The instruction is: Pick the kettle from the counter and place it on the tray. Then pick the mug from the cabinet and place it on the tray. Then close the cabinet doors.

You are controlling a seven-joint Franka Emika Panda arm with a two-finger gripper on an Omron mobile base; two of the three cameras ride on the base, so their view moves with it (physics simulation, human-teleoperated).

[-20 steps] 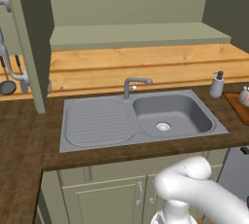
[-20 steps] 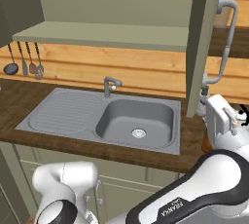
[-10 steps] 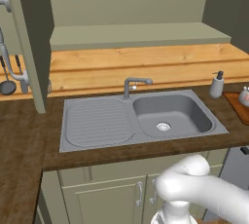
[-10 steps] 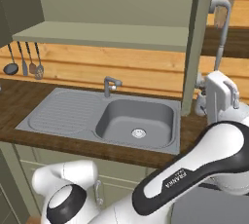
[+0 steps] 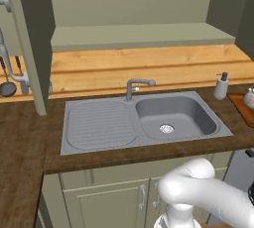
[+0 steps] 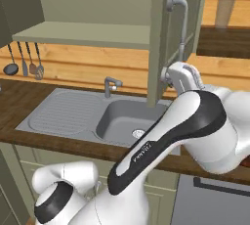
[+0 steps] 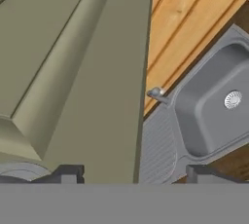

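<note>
Left base cam: cabinet open, inner shelf bare; left door edge-on w/ its bar handle. Far right on counter: soap dispenser, then tray corner w/ kettle on it, both cut by frame edge. Right base cam adds what left cam lacks: arm raised, hand pressed up beside right door, just below its bar handle; utensils hang on wall at left. Hand cam: door panel very close, sink and faucet beyond, rolled view. Gripper tips set wide apart, nothing between them. Mug can't be made out in any view. Vs 0.5 s ago: hand has risen and swung in toward the door, forearm now across right cam centre; sink, tray, kettle unchanged.
</note>
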